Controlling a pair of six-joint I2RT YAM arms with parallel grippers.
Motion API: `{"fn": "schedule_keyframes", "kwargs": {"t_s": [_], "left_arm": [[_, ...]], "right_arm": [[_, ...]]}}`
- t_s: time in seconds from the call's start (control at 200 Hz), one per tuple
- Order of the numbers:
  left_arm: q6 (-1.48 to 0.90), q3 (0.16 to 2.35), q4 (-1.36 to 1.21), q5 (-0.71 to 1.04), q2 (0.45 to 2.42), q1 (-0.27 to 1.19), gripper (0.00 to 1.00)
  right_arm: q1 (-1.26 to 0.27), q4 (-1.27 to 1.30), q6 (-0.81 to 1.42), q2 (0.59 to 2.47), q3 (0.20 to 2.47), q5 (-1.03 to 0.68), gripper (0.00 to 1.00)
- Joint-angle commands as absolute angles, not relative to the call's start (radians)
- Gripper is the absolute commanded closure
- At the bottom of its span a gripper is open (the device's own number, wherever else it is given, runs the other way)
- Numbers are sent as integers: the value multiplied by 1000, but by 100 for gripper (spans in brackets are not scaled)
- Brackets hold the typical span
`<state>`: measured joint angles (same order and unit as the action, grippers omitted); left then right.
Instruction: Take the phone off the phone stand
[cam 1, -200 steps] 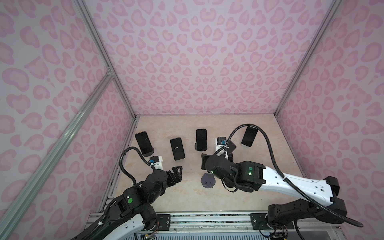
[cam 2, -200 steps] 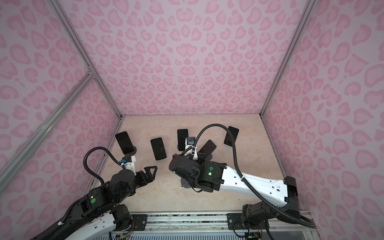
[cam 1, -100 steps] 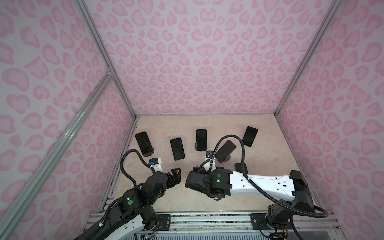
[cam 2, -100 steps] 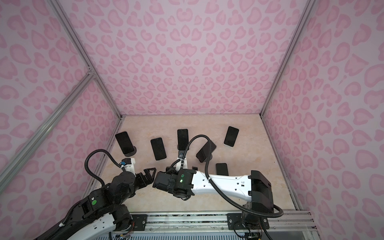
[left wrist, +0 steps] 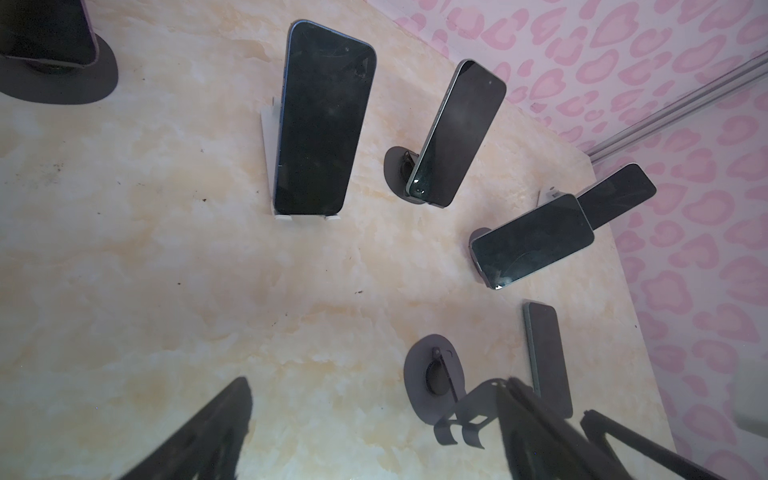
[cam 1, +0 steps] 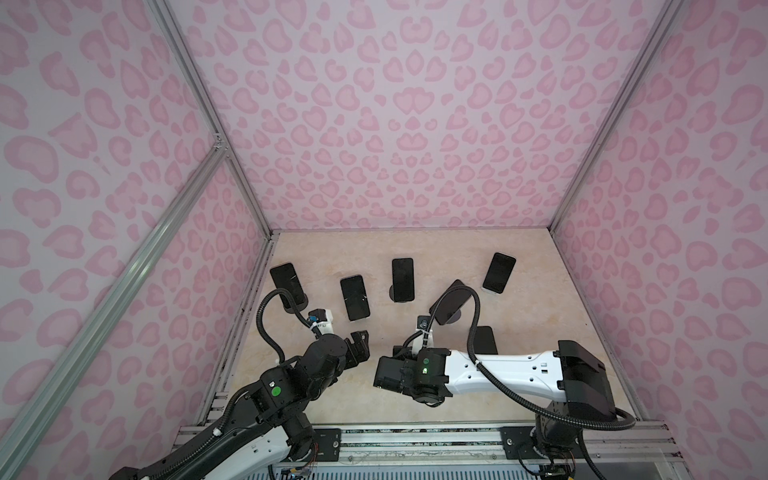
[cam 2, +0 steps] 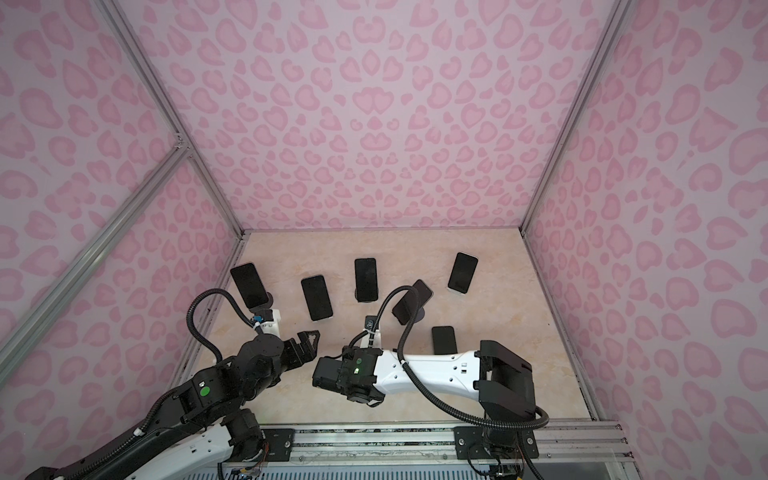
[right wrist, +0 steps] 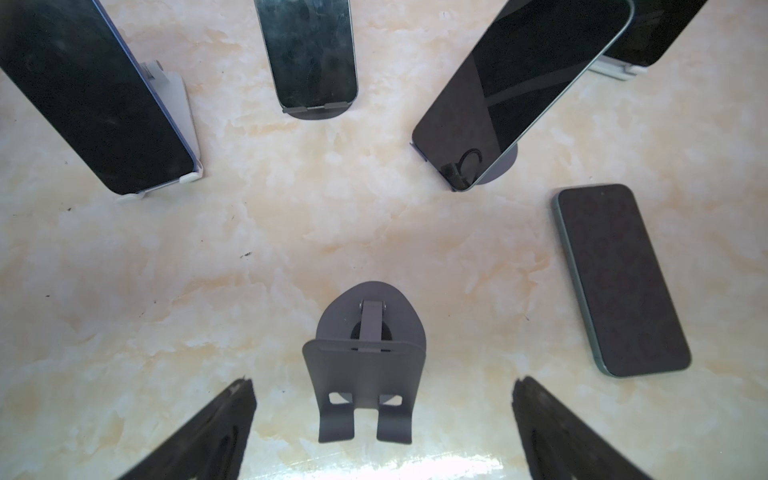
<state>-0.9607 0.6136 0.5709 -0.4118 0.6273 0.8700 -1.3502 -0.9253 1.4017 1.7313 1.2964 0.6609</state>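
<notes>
On table (cam 1: 519, 257), both top views: flat phone (cam 1: 485, 337) (cam 2: 444, 340) lies screen up on the surface, off any stand, just behind the white right forearm and partly covered by it. Row of propped phones (cam 1: 402, 279) (cam 2: 365, 279) stands further back, five of them, each leaning on its own stand. Right gripper (cam 1: 386, 374) (cam 2: 328, 374) sits low over the front-centre of the table; finger spread is hard to read from up here. Left gripper (cam 1: 360, 343) (cam 2: 305, 343) is just beside it, not touching, jaws apart, carrying nothing.

Left wrist view: left gripper (left wrist: 376, 386) shows two dark fingers (left wrist: 208, 432) set wide apart with bare table and an empty stand between them. Empty stand (left wrist: 432, 374), grey with a round base, is next to one finger. Flat phone (left wrist: 546, 353) lies near the stand, its near end hidden behind that finger.

Right wrist view: right gripper (right wrist: 382, 380) is spread wide, fingers (right wrist: 199, 436) either side of frame, gripping nothing. Empty stand (right wrist: 365, 365) sits between them on the table, cradle facing the camera, fingers clear of it. Flat phone (right wrist: 621, 280), dark screen, greenish edge, lies flat off to one side of the stand, near but not touching.
</notes>
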Motion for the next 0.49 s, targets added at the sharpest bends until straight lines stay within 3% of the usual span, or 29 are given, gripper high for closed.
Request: {"fn": "schedule_keyframes", "kwargs": {"t_s": [0.0,0.115,0.385,0.49], "left_arm": [[-951,619,532,-420,637,869,5],[-931,632,519,-422,654,868,5],[-906,656,489,-403,702,867,5],[-895,667,489,-406,712,867,5]], "right_arm": [[-1341,-907,1401,1764,1313,651,1],[-1328,-1009,1441,1802,1364,664,1],[-1283,-883,1370,1809,1318,615,1],[-1268,-845,1352,1817,1303,602,7]]}}
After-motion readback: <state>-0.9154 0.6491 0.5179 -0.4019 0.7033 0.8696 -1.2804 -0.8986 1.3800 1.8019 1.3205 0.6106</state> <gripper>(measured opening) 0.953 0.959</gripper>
